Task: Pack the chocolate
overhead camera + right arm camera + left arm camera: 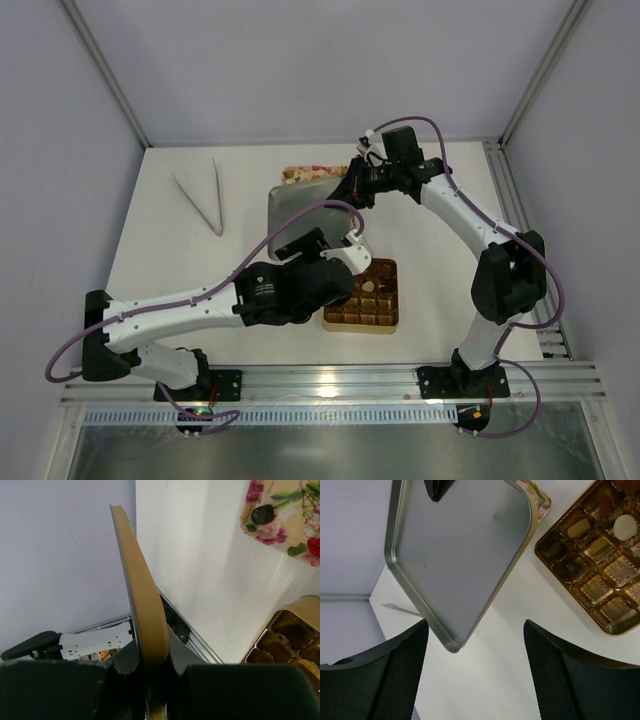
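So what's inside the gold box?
The gold box holds a few chocolates: a pale round one, a tan one, dark ones. Many cells are empty. The left arm hides one corner from above.

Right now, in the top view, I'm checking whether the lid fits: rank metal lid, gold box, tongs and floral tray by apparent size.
1. metal lid, tilted, so nearness may inflate it.
2. gold box.
3. tongs, about as long but thin.
Unranked: floral tray, mostly hidden behind the lid.
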Robot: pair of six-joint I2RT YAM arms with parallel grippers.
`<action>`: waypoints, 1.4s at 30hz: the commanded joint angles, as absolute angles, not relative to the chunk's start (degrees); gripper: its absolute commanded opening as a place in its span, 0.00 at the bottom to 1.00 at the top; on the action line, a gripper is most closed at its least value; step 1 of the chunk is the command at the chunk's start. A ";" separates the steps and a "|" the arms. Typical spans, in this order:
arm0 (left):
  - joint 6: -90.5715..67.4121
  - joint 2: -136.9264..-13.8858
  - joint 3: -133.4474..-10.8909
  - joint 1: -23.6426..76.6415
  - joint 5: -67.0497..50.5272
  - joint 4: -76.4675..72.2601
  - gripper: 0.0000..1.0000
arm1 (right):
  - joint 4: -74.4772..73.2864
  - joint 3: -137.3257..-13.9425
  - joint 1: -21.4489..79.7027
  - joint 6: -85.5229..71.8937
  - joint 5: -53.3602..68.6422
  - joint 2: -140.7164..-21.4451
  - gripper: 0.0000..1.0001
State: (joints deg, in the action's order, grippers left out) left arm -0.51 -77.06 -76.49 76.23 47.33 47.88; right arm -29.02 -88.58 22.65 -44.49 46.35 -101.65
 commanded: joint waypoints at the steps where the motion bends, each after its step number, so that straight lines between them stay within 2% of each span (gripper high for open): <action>1: 7.72 -78.65 -76.03 76.46 52.03 41.67 0.75 | -28.65 -89.57 22.15 -47.63 49.57 -96.86 0.04; 7: 12.56 -79.63 -74.18 76.38 53.35 37.53 0.74 | -27.60 -87.81 21.88 -49.57 50.54 -95.10 0.04; 14: 21.61 -80.95 -71.20 76.20 60.29 28.58 0.63 | -26.02 -85.43 21.88 -51.15 50.62 -93.08 0.04; 22: 31.37 -80.60 -67.68 75.32 63.28 19.08 0.35 | -25.84 -83.85 21.45 -51.59 50.98 -91.94 0.04; 29: 36.29 -80.68 -66.80 74.09 62.75 14.86 0.00 | -24.35 -82.18 21.27 -52.56 51.59 -90.97 0.05; 33: 36.65 -80.60 -67.41 74.09 61.97 14.15 0.00 | -23.65 -81.91 21.18 -52.47 51.59 -90.62 0.26; 34: 36.39 -80.51 -67.93 74.09 61.70 14.24 0.00 | -23.38 -81.91 21.18 -52.38 51.42 -90.53 0.39; 39: 33.93 -79.54 -69.95 74.09 58.63 16.08 0.00 | -22.68 -81.48 20.31 -51.68 48.44 -89.04 0.69; 42: 31.12 -79.72 -71.36 74.09 56.35 18.89 0.00 | -21.01 -80.69 19.60 -52.38 46.85 -88.25 0.77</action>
State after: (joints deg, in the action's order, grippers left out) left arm 34.06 -81.36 -67.44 74.15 58.24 19.18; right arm -23.88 -81.17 20.53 -52.12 48.42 -91.74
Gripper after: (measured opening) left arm 0.062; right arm 0.753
